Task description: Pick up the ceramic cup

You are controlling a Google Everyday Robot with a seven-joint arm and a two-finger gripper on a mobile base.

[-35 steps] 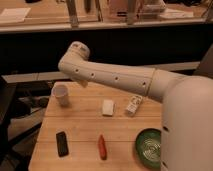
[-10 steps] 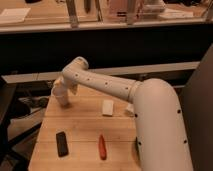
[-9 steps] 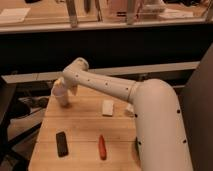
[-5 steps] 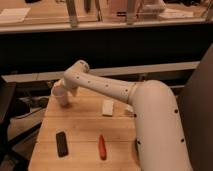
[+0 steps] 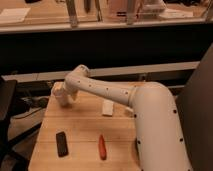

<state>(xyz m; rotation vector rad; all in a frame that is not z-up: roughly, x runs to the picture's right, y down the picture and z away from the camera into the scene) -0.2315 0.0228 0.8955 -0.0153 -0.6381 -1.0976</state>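
Reaching toward ten o'clock across the wooden tabletop (image 5: 82, 132), the claw (image 5: 61, 94) sat at the ceramic cup (image 5: 64, 100), fingers spread apart, grasp unclear.

I have one camera only, set high behind my arm (image 5: 115, 95) and angled down over the wooden table (image 5: 80, 132). My gripper (image 5: 62, 94) sits at the far-left corner, mid-distance away; the arm's bulk fills the near right.
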